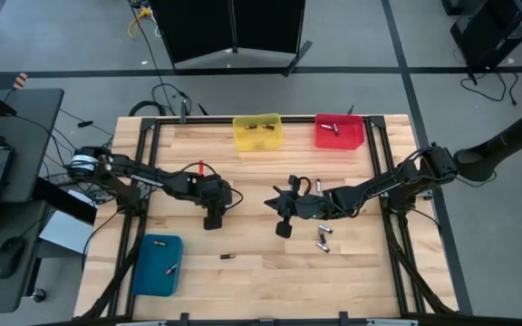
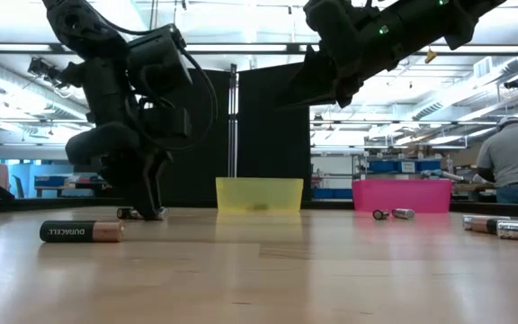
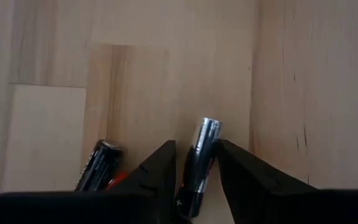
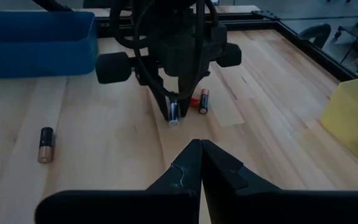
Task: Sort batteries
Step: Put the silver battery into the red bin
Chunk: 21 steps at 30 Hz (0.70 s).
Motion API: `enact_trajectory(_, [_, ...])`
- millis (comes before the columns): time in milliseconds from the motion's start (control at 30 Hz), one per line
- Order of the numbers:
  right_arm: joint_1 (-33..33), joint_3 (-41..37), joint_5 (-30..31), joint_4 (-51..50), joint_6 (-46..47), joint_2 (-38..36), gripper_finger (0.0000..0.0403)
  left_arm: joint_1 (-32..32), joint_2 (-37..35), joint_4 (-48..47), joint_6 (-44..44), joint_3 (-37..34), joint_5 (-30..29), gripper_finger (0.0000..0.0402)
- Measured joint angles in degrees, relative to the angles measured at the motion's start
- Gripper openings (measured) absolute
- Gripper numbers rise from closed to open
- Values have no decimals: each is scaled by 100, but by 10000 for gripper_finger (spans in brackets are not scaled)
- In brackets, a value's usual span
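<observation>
My left gripper (image 3: 194, 163) (image 1: 215, 203) points down at the table's middle left, closing on a silvery battery (image 3: 199, 163) (image 4: 173, 114). Beside it a black battery (image 3: 98, 165) with a red-orange end (image 4: 202, 101) lies on the wood. My right gripper (image 4: 199, 154) (image 1: 275, 201) hovers above the table's middle, shut and empty, facing the left gripper. More batteries lie loose: a black and copper one (image 2: 83, 231) (image 1: 227, 257) toward the near edge, a few (image 1: 322, 238) under the right arm, and others (image 1: 308, 184) beside it. My left gripper has the silvery battery between its two fingers (image 3: 160, 168), which come from above, pointing down. The fingers lie along the battery's sides (image 3: 194, 177), and its silver end cap (image 3: 207, 127) sticks out past the fingertips toward the wood. I cannot tell whether that end touches the table.
A yellow bin (image 1: 257, 132) and a red bin (image 1: 340, 132) stand at the far edge, and a blue bin (image 1: 158, 264) at the near left corner; each holds a battery or two. Black rails (image 1: 381, 154) frame the table. A person (image 2: 516, 162) shows beyond the table.
</observation>
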Motion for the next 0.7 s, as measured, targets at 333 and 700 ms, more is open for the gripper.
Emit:
enact_trajectory(333, [97,2,-153,-206,-25,0,20,-2,8,478,-19,0,123,26])
enact_trajectory(700, [298,2,-184,-786,128,0,20,-33,11,1529,-28,-7,320,3])
